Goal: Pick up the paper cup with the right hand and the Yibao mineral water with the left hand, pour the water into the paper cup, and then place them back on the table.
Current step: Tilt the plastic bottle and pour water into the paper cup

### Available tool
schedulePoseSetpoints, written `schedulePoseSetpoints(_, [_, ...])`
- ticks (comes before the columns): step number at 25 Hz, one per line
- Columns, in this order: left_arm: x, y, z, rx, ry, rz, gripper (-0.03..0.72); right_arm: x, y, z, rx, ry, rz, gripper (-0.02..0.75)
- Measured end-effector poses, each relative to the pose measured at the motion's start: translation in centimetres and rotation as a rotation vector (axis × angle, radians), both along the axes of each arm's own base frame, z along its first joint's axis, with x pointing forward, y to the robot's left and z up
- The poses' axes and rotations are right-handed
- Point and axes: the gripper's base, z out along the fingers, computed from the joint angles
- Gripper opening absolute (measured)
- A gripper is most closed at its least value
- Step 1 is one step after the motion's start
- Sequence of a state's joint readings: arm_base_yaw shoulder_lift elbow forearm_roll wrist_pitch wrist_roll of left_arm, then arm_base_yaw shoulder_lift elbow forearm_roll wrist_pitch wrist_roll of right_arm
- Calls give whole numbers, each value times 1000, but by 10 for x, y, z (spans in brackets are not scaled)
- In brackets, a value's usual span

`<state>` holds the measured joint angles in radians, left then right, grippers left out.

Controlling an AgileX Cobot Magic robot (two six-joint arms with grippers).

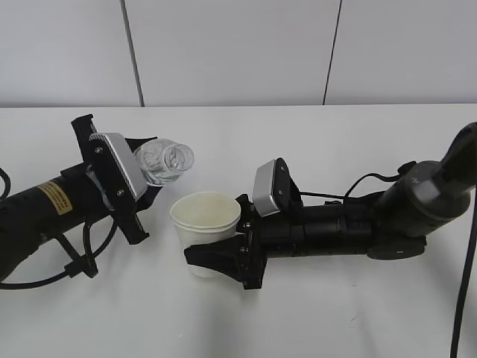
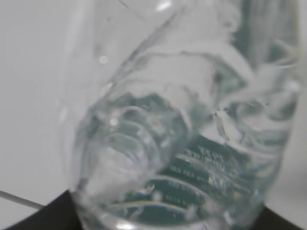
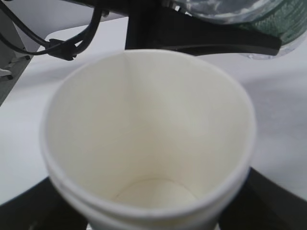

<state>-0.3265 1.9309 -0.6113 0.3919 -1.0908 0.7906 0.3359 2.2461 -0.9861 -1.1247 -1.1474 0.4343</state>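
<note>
White panelled wall behind, white table (image 1: 313, 313) below. Left hand (image 1: 138, 190) clamps the bottle (image 1: 165, 162), tipped with its open mouth near the cup (image 1: 203, 224) but short of its rim. Right hand (image 1: 223, 261) grips the cup, upright, its bottom looking dry. I'd bring the mouth over the rim before tilting further, slowly, holding the cup level.

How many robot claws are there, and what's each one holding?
2. The left claw grips the tilted water bottle on the left; the right claw grips the paper cup in the middle.
</note>
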Motion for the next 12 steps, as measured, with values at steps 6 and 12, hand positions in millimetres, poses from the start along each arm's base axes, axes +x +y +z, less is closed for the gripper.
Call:
schedulePoseSetpoints(6, [0,0,0,53,-43,-10,356,-2,1,0,-10,3,34,532])
schedulePoseSetpoints(12, [1,1,0,73,-60,-2,356,-3,2,0,-20,-5,63,531])
